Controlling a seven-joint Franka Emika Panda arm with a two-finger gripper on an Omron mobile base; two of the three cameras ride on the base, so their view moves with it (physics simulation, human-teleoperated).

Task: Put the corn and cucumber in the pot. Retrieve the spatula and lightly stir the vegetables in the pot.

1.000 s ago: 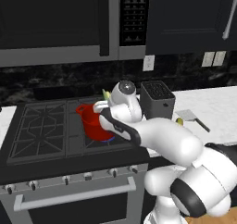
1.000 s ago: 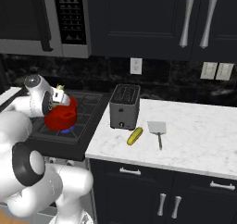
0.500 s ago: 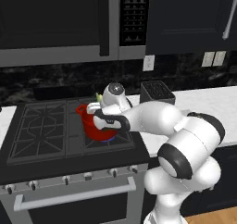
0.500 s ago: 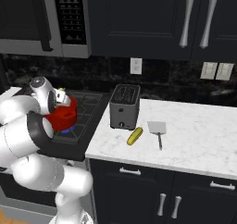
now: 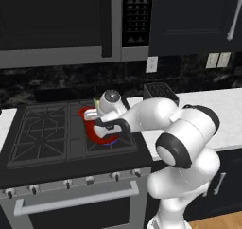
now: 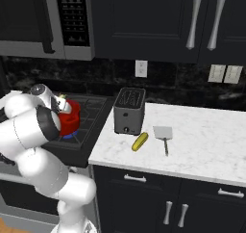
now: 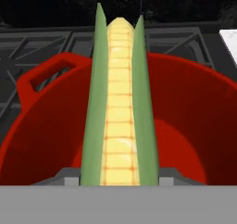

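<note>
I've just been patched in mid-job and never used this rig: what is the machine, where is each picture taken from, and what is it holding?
It is a white robot arm on a base in a simulated kitchen. Two pictures look over it from behind, left and right; the third looks along its claw. The claw holds the corn over the red pot on the stove. On the counter, by the toaster, lie a spatula and a yellowish-green piece, likely the cucumber.

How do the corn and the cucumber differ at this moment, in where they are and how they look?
The corn is held in the gripper above the red pot; the cucumber lies loose on the white counter, beside the toaster. The corn shows pale yellow kernels between green husk leaves; the cucumber looks plain yellow-green. Both are slim, elongated, and not yet resting in the pot.
</note>
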